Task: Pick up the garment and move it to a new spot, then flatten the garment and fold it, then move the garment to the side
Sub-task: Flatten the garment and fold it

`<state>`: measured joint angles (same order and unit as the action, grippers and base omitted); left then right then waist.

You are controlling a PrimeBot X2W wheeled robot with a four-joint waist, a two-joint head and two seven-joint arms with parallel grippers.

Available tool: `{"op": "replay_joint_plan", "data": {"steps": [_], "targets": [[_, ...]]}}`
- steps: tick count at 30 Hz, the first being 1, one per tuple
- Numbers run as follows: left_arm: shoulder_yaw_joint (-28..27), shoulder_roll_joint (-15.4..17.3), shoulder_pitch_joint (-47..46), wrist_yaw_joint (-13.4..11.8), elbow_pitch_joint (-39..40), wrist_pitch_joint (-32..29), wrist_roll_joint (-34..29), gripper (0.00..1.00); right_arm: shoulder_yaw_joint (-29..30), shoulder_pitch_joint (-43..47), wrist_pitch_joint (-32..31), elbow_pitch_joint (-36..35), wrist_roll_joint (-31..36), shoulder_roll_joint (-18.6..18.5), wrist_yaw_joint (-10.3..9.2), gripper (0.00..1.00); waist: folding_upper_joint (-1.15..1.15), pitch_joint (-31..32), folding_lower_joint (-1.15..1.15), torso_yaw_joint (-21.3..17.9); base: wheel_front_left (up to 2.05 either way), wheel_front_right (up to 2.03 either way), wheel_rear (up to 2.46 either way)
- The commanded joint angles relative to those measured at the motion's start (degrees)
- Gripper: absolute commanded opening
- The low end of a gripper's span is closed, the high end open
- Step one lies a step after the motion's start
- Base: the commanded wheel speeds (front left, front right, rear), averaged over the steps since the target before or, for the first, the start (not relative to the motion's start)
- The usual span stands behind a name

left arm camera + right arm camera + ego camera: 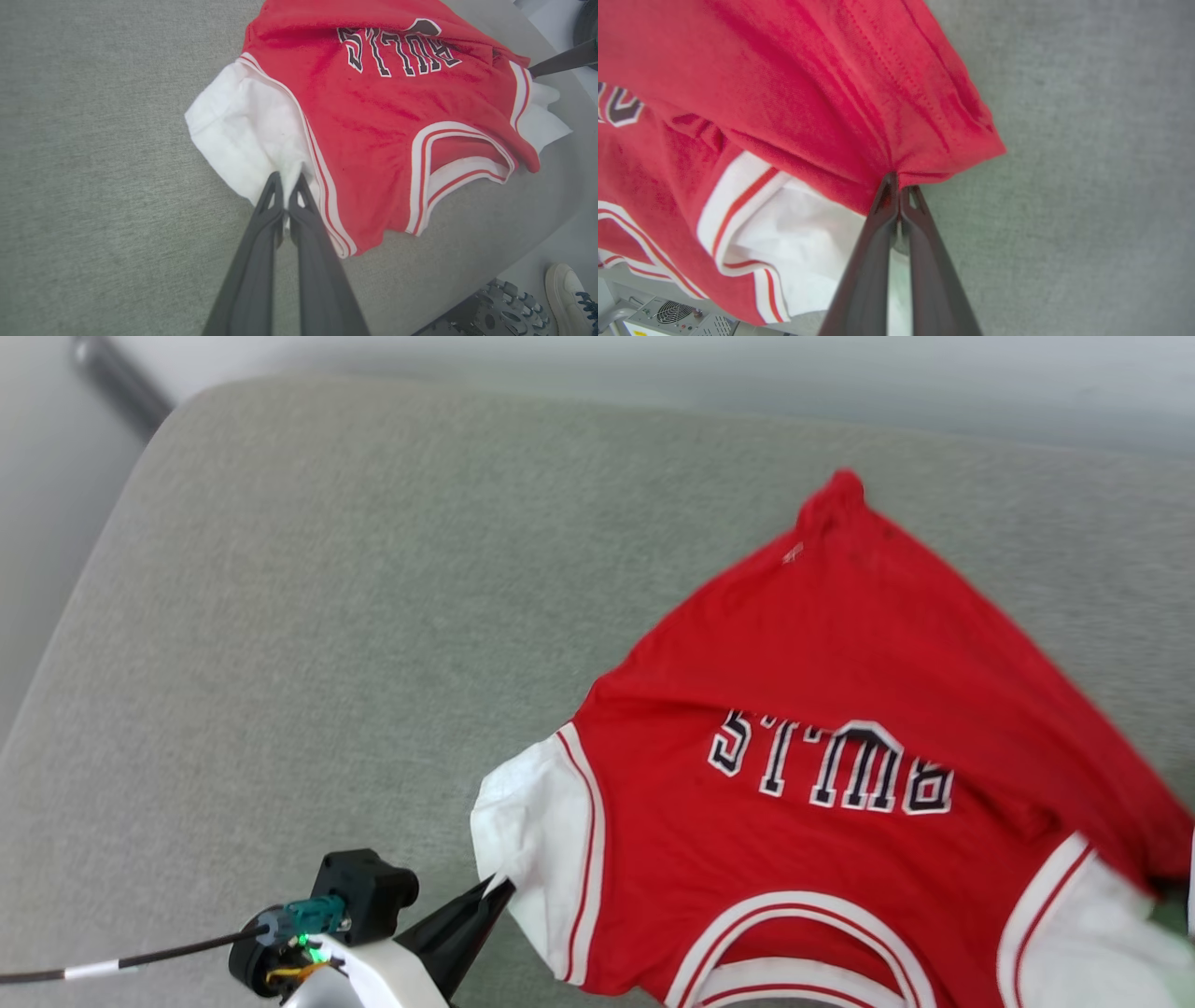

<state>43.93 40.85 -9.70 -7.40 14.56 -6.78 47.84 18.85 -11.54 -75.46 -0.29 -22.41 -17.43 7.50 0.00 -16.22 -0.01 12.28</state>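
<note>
The garment [840, 691], a red jersey T-shirt with white sleeves and black letters, lies spread on the grey cushion [327, 616] with its collar toward me. My left gripper [499, 887] is shut on the edge of its white sleeve [532, 821] at the lower middle of the head view. From the left wrist, that gripper [286, 179] pinches the white sleeve [238, 130] of the garment [373, 107]. My right gripper [899, 181] is shut on a gathered red fold of the garment [808, 93], beside the other white sleeve [803, 233].
The grey cushion's front edge [537, 242] runs close behind the collar. Below it are a person's white shoe [567, 294] and a dark ridged wheel [504, 308]. A pale box with a fan grille [668, 317] stands on the floor. The cushion spreads wide to the left.
</note>
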Motion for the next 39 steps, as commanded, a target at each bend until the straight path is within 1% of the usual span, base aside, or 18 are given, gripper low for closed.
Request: {"op": "replay_joint_plan", "data": {"steps": [1,6,9,13,16,17,18,24,27,31,35,39], "targets": [[-0.1,0.1,0.7,-0.2,-0.2,0.4,0.2,0.0,0.4,1.9,0.3,-0.6,-0.2,0.4,-0.02,0.0,0.0,2.3,0.01,-2.3,0.0,0.0,0.0],[-0.1,-0.6,2.2,-0.8,-1.2,1.6,0.8,0.0,2.1,10.6,2.3,-4.8,-1.9,3.2,-0.02,0.0,0.0,4.2,0.01,-3.7,0.0,0.0,0.0],[-0.4,-0.8,2.8,-1.1,-1.7,2.4,1.2,0.0,1.8,15.0,3.4,-6.2,-2.1,4.5,-0.02,0.0,0.0,5.1,0.01,-4.3,0.0,0.0,0.0],[-0.9,-0.6,3.3,-1.4,-2.1,3.0,1.6,0.0,1.3,18.5,4.2,-6.6,-2.0,5.3,-0.02,0.0,0.0,5.8,0.01,-4.9,0.0,0.0,0.0],[-1.0,-0.4,3.0,-1.5,-2.2,2.9,1.5,0.0,0.5,19.4,4.9,-6.4,-1.5,4.3,-0.02,0.0,0.0,5.9,0.01,-5.1,0.0,0.0,0.0],[-0.9,-0.5,2.8,-1.5,-2.2,2.9,1.4,0.0,0.3,19.0,5.4,-6.6,-1.6,3.8,-0.02,0.54,0.0,6.0,0.01,-5.0,0.0,0.0,0.0],[-0.9,-0.5,2.7,-1.5,-2.1,2.8,1.4,0.0,0.0,18.4,5.8,-6.8,-2.0,3.6,-0.02,1.0,0.0,6.0,0.01,-5.0,0.0,0.0,0.0],[-0.6,-0.3,2.2,-1.7,-0.8,2.4,0.9,0.0,-1.5,13.9,6.4,-10.0,-5.4,0.5,-0.02,1.0,0.0,5.5,0.01,-4.1,0.0,0.0,0.0],[-0.4,-0.3,1.6,-1.7,0.2,2.2,0.4,0.0,-1.6,9.8,5.0,-12.6,-7.2,-0.5,-0.02,1.0,0.0,4.2,0.01,-2.9,0.0,0.0,0.0],[-0.2,-0.1,0.6,-1.7,2.0,1.6,-0.5,0.0,-3.7,2.6,2.8,-15.5,-7.9,-1.2,-0.02,1.0,0.0,1.9,0.01,-1.1,0.0,0.0,0.0],[0.0,-0.3,-1.0,-1.4,4.0,1.2,-1.6,0.0,-7.3,-5.9,0.2,-15.8,-5.5,-1.0,-0.02,1.0,0.0,-1.2,0.01,1.0,0.0,0.0,0.0],[0.8,-1.1,-3.1,-0.8,5.8,0.7,-3.0,0.0,-10.7,-13.5,-1.7,-12.1,-0.9,-1.3,-0.02,1.0,0.0,-4.7,0.01,3.9,0.0,0.0,0.0]]}}
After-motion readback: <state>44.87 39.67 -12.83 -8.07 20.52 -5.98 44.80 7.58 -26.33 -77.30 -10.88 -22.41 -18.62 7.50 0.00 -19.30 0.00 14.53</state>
